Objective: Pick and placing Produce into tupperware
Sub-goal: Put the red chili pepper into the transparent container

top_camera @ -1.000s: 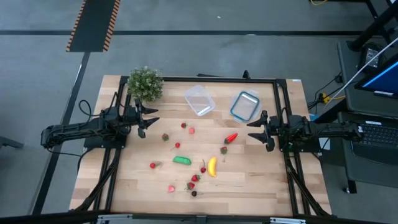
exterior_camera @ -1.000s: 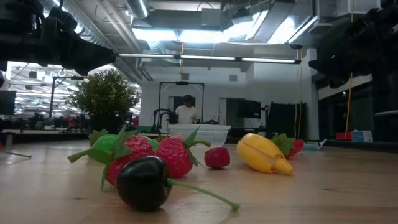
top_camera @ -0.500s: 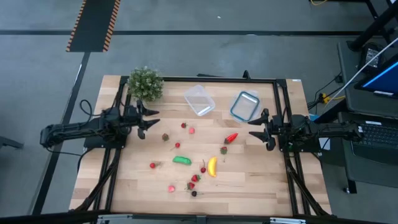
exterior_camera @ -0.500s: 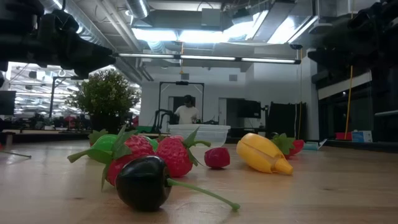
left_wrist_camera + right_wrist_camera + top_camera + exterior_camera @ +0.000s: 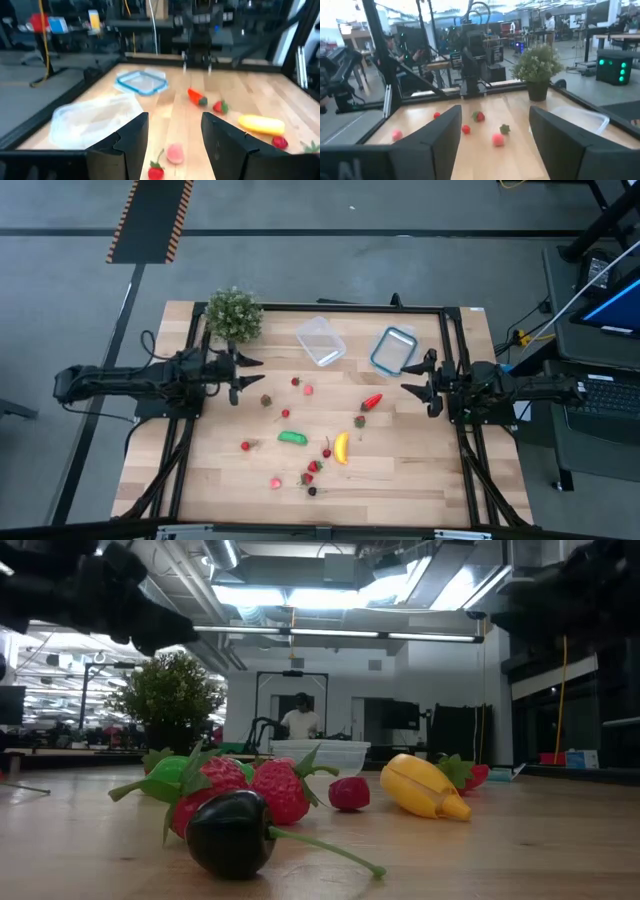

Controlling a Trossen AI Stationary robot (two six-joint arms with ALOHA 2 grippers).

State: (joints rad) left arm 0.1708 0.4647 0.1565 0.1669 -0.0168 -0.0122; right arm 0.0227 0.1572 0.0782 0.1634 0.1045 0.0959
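Seen from above, the left gripper (image 5: 247,375) sits over the left part of the wooden table (image 5: 420,480), just in front of the potted plant (image 5: 233,314), its fingers spread apart with nothing between them. A small brownish berry (image 5: 266,401) lies just to its right, and two more red pieces, a strawberry (image 5: 296,382) and a pink one (image 5: 308,390), lie a little further on. Behind these, near the table's back edge, stands the tupperware (image 5: 321,341), clear and with nothing visible inside it; the blue-rimmed container (image 5: 394,349) sits just to its right.

The rest of the produce is scattered across the middle and front of the table, all of it outside the tub. A red berry (image 5: 246,446) lies toward the left front, another pink-red piece (image 5: 275,483) nearer the front edge. The green oblong fruit (image 5: 293,437) lies at the centre, with a small red piece (image 5: 285,414) just behind it. A cluster of strawberries (image 5: 311,471) and a dark cherry (image 5: 312,491) sit in front of the yellow banana (image 5: 341,447) (in the low view that cherry is the nearest thing of all). The red pepper (image 5: 372,402) lies right of centre, a small red strawberry with green leaves (image 5: 359,421) beside it.

The right gripper (image 5: 417,382) hangs at the table's right side, near the blue-rimmed container, jaws wide and holding nothing
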